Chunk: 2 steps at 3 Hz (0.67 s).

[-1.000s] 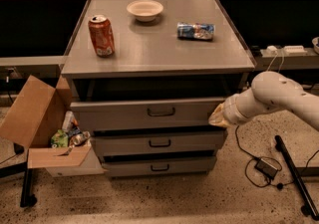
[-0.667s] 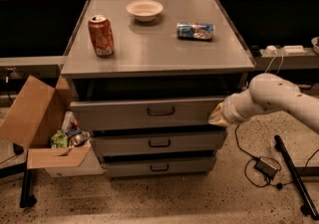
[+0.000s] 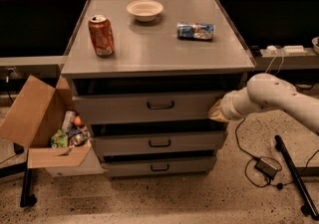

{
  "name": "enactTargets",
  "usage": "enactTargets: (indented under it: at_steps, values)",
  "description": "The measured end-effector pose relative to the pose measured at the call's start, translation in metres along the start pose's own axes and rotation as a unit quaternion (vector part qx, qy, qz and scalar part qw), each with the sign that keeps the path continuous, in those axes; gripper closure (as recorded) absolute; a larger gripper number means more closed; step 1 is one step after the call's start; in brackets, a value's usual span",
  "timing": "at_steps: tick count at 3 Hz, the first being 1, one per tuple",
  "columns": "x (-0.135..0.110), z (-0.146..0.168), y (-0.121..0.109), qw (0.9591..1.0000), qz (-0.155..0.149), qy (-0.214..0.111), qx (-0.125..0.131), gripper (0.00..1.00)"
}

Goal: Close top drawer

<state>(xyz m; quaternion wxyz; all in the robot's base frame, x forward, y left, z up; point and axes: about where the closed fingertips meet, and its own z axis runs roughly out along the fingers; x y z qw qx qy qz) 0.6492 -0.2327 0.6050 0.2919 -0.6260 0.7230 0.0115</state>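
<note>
The top drawer (image 3: pixel 124 107) is a wide grey drawer with a flat front and a small dark handle (image 3: pixel 160 104) at its centre. It stands slightly pulled out under the grey cabinet top (image 3: pixel 159 51), with a dark gap above its front. My gripper (image 3: pixel 217 112) is at the end of the white arm coming from the right. It rests against the right end of the top drawer's front panel.
A red soda can (image 3: pixel 101 35), a white bowl (image 3: pixel 144 10) and a blue can on its side sit on the cabinet top. Two lower grey drawers (image 3: pixel 159 142) are below. An open cardboard box (image 3: pixel 45 128) with trash stands at left. Cables and a black leg (image 3: pixel 294 178) lie at right.
The gripper and arm have shifted slightly left against the drawer front. The drawer looks a little further in.
</note>
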Motion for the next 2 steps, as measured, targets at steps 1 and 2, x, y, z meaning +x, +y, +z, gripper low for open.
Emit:
enactTargets:
  at_steps: [1,2]
  values:
    - [0.0044,0.0046,-0.0055,1.0,0.009,-0.005,0.001,1.0]
    - [0.0047,0.0001,-0.0014,0.9998,0.005,-0.02,0.0,1.0]
